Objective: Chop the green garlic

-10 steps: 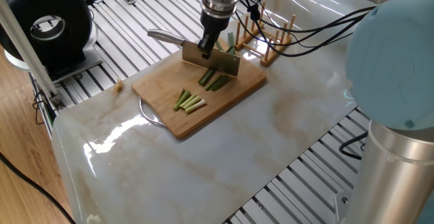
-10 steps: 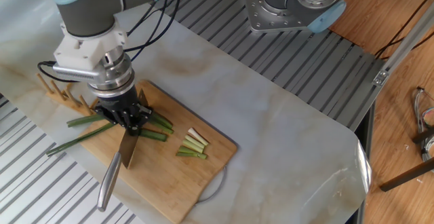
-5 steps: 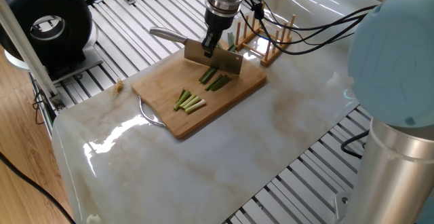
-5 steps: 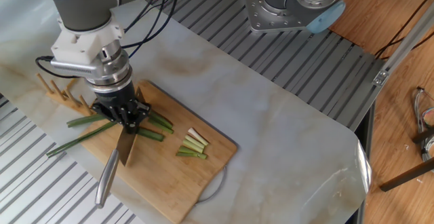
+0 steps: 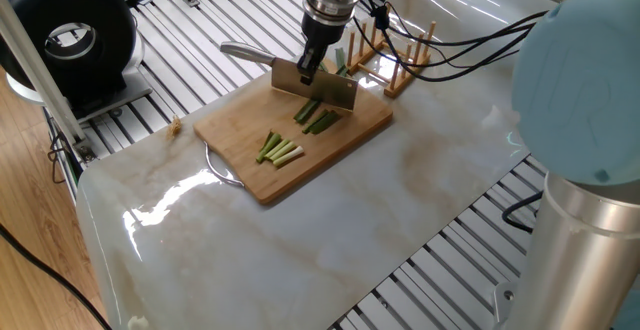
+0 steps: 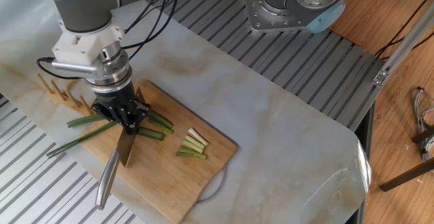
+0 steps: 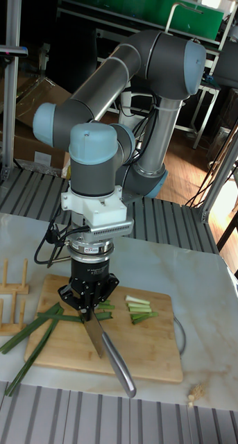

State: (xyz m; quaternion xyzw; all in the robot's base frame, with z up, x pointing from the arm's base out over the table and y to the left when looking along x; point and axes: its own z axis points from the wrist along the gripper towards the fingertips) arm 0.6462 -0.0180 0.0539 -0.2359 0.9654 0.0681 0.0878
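Bright, sharp; glare on marble table (image 5: 150, 215) (near corner).

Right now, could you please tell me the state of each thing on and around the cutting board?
Gripper: shut on the knife, above the board.
Knife: held, blade down on the stalks.
Cut pieces: short, pale-ended, lying together on the board.
Garlic stalks: uncut leafy ends hang off the board edge.
Cutting board: flat on the table.
Peg rack: beside the board, holding nothing.
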